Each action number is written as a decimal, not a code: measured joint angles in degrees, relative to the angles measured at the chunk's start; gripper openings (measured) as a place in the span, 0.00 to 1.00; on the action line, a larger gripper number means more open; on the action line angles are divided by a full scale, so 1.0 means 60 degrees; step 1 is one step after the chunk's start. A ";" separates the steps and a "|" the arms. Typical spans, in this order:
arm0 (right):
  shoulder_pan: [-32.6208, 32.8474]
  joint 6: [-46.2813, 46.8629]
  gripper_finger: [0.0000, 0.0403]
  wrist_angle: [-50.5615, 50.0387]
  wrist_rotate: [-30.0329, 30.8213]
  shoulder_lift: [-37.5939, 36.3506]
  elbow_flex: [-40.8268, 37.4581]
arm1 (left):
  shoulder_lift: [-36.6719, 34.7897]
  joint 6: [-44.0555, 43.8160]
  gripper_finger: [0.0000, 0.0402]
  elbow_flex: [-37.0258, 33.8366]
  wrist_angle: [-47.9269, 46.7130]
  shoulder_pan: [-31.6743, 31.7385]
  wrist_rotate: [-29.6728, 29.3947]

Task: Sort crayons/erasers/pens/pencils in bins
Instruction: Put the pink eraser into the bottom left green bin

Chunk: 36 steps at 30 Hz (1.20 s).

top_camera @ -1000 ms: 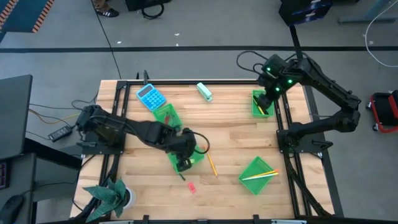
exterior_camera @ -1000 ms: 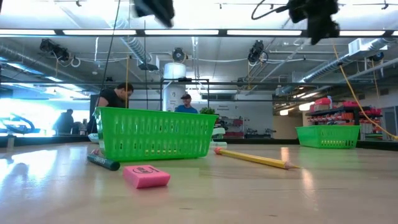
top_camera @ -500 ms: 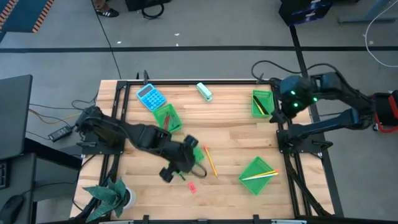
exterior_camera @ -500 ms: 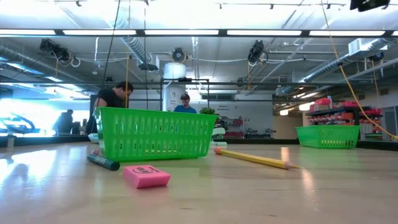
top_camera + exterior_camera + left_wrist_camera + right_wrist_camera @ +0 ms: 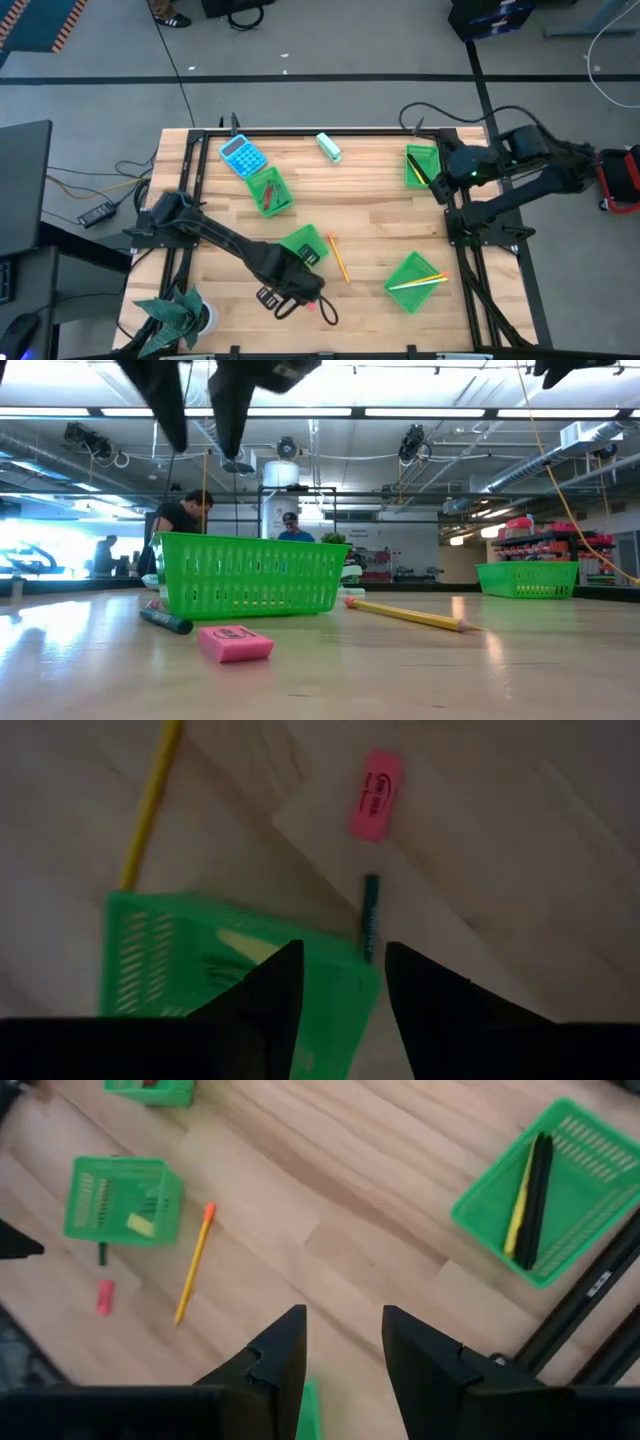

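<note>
My left gripper (image 5: pixel 290 298) is open and hovers above the near middle of the table. Its fingers (image 5: pixel 170 405) hang above the wood beside the green eraser bin (image 5: pixel 250 575). Below its fingertips (image 5: pixel 340 975) lie a short dark crayon (image 5: pixel 370 915) and a pink eraser (image 5: pixel 377 795), both flat on the wood beside that bin (image 5: pixel 230 960). A yellow pencil (image 5: pixel 338 258) lies on the table to the bin's right. My right gripper (image 5: pixel 445 182) is open and waits high by the right edge, near the pen bin (image 5: pixel 550 1180).
A bin with red crayons (image 5: pixel 268 190) sits left of centre and a bin with pencils (image 5: pixel 415 280) near right. A blue calculator (image 5: pixel 243 155) and a teal-and-white block (image 5: pixel 328 147) lie by the far edge. Bare wood shows between the bins.
My left gripper has moved from above the eraser bin toward the table's near edge and now hangs over the dark crayon and pink eraser. My right arm has drawn back from above the pen bin toward the right edge. Nothing on the table has moved.
</note>
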 joint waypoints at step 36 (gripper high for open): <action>0.2479 0.2066 0.34 0.0032 0.1872 0.1381 0.0000 | 0.1756 0.1583 0.45 0.0000 0.2176 -0.0237 0.0779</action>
